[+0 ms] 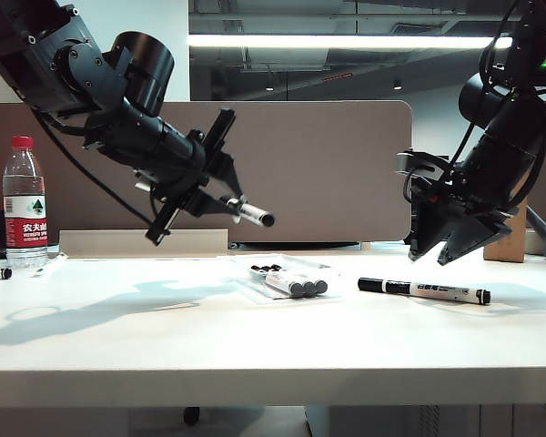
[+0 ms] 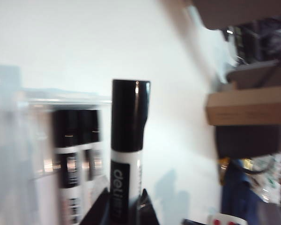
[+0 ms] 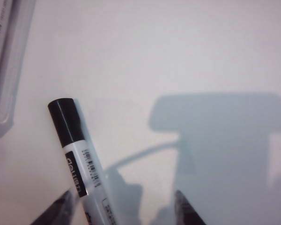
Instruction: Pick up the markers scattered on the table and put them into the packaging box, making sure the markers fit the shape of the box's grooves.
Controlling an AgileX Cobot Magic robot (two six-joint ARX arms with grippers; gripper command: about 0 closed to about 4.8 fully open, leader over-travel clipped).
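My left gripper (image 1: 217,202) hangs in the air above the table (image 1: 164,328), shut on a marker (image 1: 251,213) whose dark end points toward the middle. In the left wrist view that marker (image 2: 127,140) stands between the fingers of my left gripper (image 2: 124,208), black cap away from the camera. The clear packaging box (image 1: 250,282) lies below and beside it with three markers (image 1: 296,285) in its grooves; the same box (image 2: 61,99) shows blurred in the left wrist view. Another marker (image 1: 425,290) lies flat on the table at the right. My right gripper (image 1: 455,248) hovers open just above it, and the marker (image 3: 79,159) lies below the spread fingers of my right gripper (image 3: 124,208).
A water bottle (image 1: 24,205) stands at the far left with a small stub (image 1: 0,272) beside it. A brown cardboard box (image 1: 510,244) is behind the right arm. A brown-grey partition panel (image 1: 328,173) runs along the table's back edge.
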